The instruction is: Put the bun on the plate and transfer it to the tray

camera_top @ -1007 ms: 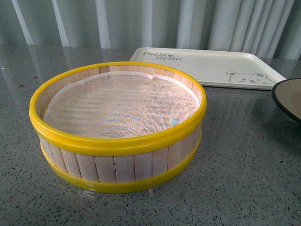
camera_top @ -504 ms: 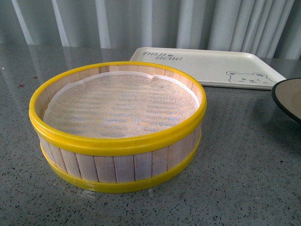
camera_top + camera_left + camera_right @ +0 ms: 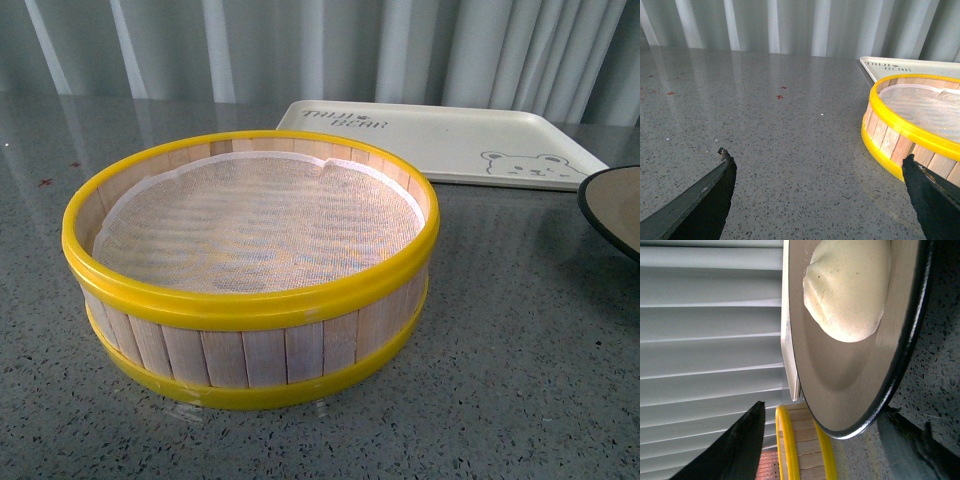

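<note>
The white bun (image 3: 847, 290) lies on the brownish inner face of the black-rimmed plate (image 3: 850, 385). My right gripper (image 3: 824, 409) is open, and the plate's near rim stands between its two fingers without a grip. In the front view only the plate's edge (image 3: 612, 208) shows at the far right, and the bun is out of view there. The cream tray (image 3: 440, 140) lies behind it, empty, with its bear face print. My left gripper (image 3: 815, 157) hangs open over bare table, left of the basket. Neither gripper shows in the front view.
A yellow-rimmed wooden steamer basket (image 3: 250, 270) with a white cloth liner stands in the middle of the grey speckled table (image 3: 520, 380), holding nothing. It also shows beside my left fingers (image 3: 910, 127) and past the plate (image 3: 800, 450). A pale curtain closes the back.
</note>
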Robot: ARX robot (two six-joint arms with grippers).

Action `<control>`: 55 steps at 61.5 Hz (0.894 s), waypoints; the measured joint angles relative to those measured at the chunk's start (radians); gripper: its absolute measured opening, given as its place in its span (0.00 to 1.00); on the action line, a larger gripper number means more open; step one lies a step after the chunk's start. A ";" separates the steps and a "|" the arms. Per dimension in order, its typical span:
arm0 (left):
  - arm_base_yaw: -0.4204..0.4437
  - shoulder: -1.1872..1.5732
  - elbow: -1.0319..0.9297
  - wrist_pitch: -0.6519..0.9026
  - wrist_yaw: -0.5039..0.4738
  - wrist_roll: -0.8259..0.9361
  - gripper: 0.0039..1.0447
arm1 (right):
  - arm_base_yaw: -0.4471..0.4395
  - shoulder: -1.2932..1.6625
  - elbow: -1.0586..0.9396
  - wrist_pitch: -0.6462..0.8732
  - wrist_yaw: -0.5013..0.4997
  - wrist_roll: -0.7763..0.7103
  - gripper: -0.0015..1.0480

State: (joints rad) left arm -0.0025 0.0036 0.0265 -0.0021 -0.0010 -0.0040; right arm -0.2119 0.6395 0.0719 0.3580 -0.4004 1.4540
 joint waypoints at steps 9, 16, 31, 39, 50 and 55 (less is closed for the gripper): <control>0.000 0.000 0.000 0.000 0.000 0.000 0.94 | 0.009 -0.002 0.004 -0.009 0.004 0.000 0.33; 0.000 0.000 0.000 0.000 0.000 0.000 0.94 | 0.020 0.001 0.004 0.003 0.008 0.002 0.07; 0.000 0.000 0.000 0.000 0.000 0.000 0.94 | 0.047 -0.015 -0.003 0.008 0.021 0.004 0.02; 0.000 0.000 0.000 0.000 0.000 0.000 0.94 | 0.042 -0.040 -0.009 -0.002 0.017 0.005 0.02; 0.000 0.000 0.000 0.000 0.000 0.000 0.94 | 0.032 -0.067 -0.019 0.005 0.017 0.003 0.02; 0.000 0.000 0.000 0.000 0.000 0.000 0.94 | 0.016 -0.042 -0.019 0.060 0.005 0.003 0.02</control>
State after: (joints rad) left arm -0.0025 0.0036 0.0265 -0.0021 -0.0010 -0.0044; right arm -0.1959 0.5976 0.0528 0.4175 -0.3958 1.4574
